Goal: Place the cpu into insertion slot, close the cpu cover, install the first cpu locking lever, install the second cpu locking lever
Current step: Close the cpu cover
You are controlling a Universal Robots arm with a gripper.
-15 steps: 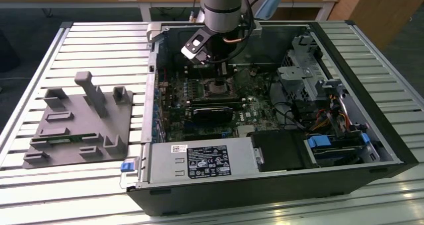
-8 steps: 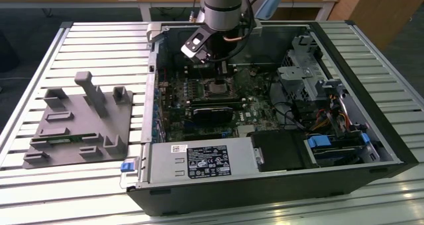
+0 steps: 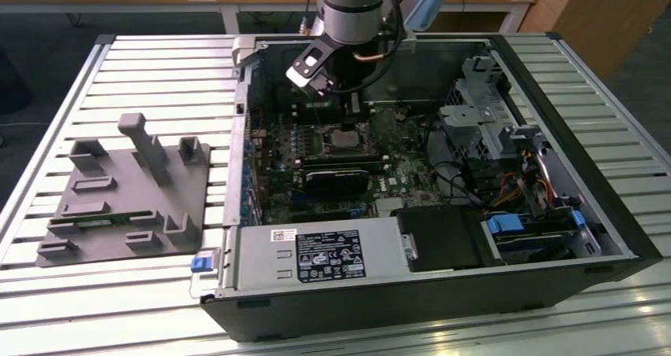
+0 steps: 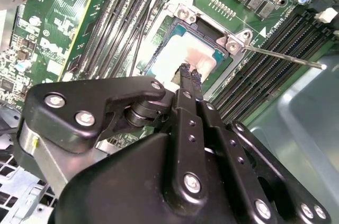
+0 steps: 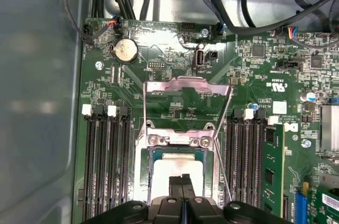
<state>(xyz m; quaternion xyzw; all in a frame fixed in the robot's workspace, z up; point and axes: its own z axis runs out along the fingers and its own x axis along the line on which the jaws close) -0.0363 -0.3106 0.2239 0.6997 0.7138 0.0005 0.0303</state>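
Note:
The cpu [image 5: 168, 167] lies flat in the insertion slot [image 5: 142, 173] of the green motherboard, its silver top also seen in the second wrist view [image 4: 177, 54]. The cpu cover [image 5: 188, 85] stands flipped open behind the slot, hinged at two screws. Two thin locking levers [image 5: 226, 123] [image 5: 144, 112] stick up unlatched on either side; one lever [image 4: 280, 55] shows as a bare rod. My gripper [image 5: 183, 181] [image 4: 189, 73] hangs just over the cpu with its black fingers pressed together and nothing between them. In the exterior view my gripper [image 3: 351, 112] is inside the open case, just behind the slot [image 3: 341, 140].
Long black memory slots [image 5: 106, 160] [image 5: 246, 155] flank the socket. A black graphics card [image 3: 335, 175] sits in front of it, and a drive cage [image 3: 493, 120] with cables is on the exterior view's right. A grey fixture [image 3: 126, 191] lies outside the case on the left.

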